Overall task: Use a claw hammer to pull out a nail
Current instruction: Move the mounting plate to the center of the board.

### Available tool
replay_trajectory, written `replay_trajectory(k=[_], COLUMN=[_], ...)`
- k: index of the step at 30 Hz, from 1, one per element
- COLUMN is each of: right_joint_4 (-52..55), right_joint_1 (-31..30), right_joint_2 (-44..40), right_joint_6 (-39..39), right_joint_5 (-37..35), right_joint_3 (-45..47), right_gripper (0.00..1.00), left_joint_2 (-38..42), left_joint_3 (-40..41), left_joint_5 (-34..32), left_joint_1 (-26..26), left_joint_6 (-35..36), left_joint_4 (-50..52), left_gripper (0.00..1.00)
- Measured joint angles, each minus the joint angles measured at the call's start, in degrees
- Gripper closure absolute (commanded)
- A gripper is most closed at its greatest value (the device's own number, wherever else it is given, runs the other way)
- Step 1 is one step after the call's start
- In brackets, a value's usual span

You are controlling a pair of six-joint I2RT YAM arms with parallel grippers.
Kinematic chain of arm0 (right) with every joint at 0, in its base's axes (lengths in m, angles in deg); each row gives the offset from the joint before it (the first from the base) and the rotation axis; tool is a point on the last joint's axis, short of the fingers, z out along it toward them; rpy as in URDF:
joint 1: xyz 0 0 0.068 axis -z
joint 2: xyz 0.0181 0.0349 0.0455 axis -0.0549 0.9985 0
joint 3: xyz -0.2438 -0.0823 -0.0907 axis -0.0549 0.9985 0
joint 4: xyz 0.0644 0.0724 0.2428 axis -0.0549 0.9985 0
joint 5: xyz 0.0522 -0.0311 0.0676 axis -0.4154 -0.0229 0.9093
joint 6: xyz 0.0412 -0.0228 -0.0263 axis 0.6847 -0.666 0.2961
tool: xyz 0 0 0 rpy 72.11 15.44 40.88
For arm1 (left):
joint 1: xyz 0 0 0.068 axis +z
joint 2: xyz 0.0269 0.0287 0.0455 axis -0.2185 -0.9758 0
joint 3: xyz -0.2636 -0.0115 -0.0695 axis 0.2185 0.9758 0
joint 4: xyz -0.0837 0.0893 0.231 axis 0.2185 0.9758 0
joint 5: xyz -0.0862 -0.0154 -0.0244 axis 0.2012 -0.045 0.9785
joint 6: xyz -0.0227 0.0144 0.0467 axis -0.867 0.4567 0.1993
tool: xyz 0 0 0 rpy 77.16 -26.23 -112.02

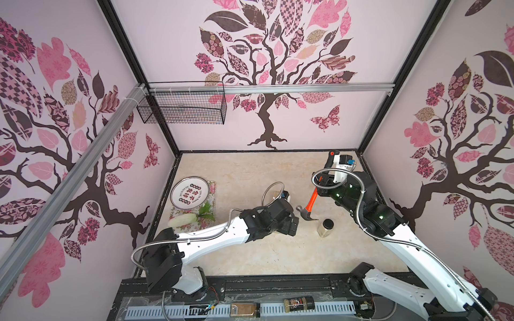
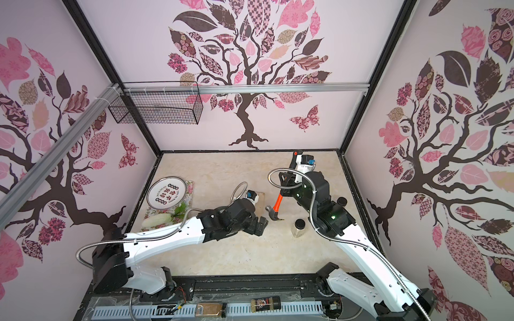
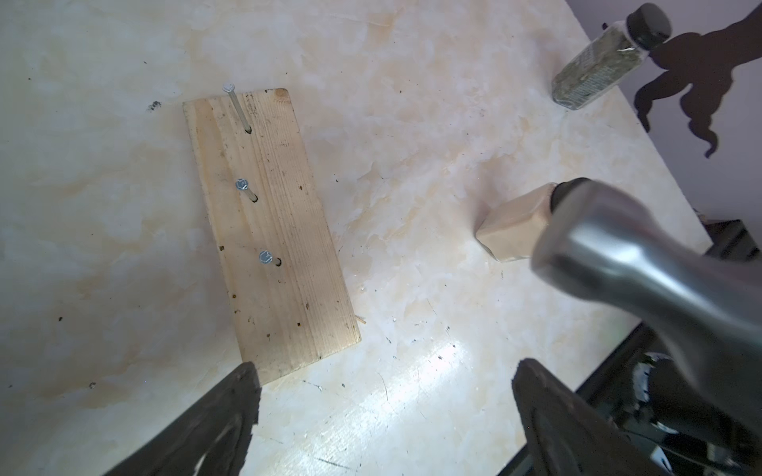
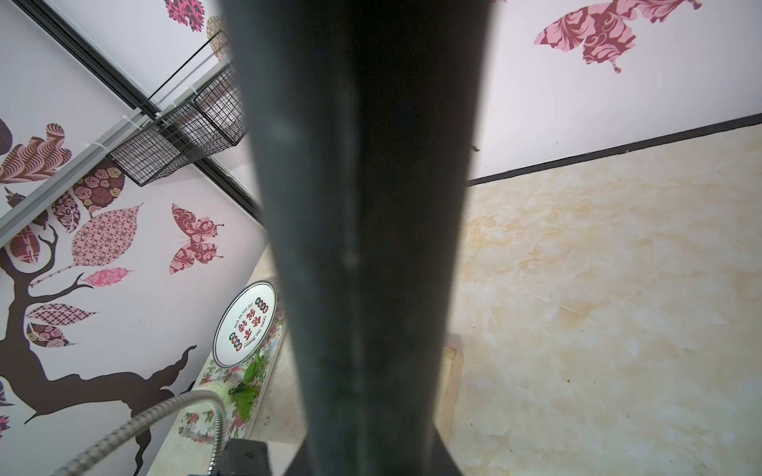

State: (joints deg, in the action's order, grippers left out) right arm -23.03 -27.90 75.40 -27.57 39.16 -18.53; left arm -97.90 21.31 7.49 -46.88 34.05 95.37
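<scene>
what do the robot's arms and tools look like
Both arms match: the left arm and right arm have white moulded links with small holes, joined by blocky black joints. A ribbed silver conduit loops along each. Small green lights glow on the right arm's black joints. The left tool has dark fingers with toothed edges.

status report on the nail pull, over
Open left gripper above the wooden block; right gripper shut on the claw hammer. Its head down beside the block, three nails in. A jar stands near the head.
</scene>
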Motion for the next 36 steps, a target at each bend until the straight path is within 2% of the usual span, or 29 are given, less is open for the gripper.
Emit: replay_trajectory(k=[3, 8, 12, 16, 25, 30, 36], right_joint_4=[-0.9, -2.1, -3.3, -6.0, -14.4, -16.1, -16.9], right_joint_1=[0.0, 0.0, -0.2, -1.2, -4.0, -4.1, -4.0], right_joint_2=[2.3, 4.5, 5.0, 5.5, 8.6, 12.7, 17.8], right_joint_6=[-0.2, -0.4, -0.4, -0.5, -1.5, -1.4, -0.9], right_joint_5=[0.5, 0.9, 0.1, -3.0, -14.3, -20.3, -23.6], right_joint_3=[-1.3, -2.9, -2.9, -2.3, 1.0, 1.5, 1.5], right_gripper=[0.84, 0.84, 0.86, 0.86, 0.87, 0.88, 0.88], left_joint_2=[4.8, 10.4, 9.6, 7.2, -3.4, -6.3, -12.1], left_joint_3=[0.0, -0.2, -0.2, 1.3, 4.0, 3.9, 0.3], left_joint_5=[5.8, 11.4, 16.4, 21.0, 26.5, 26.9, 27.1], left_joint_1=[5.5, 14.1, 19.5, 23.4, 25.0, 25.0, 25.0], left_joint_6=[1.4, 6.1, 9.4, 9.8, 6.1, 4.0, 4.1], left_joint_4=[1.8, 7.3, 12.4, 13.0, 8.9, 8.0, 10.3], left_gripper=[0.02, 0.02, 0.02, 0.02, 0.07, 0.12, 0.20])
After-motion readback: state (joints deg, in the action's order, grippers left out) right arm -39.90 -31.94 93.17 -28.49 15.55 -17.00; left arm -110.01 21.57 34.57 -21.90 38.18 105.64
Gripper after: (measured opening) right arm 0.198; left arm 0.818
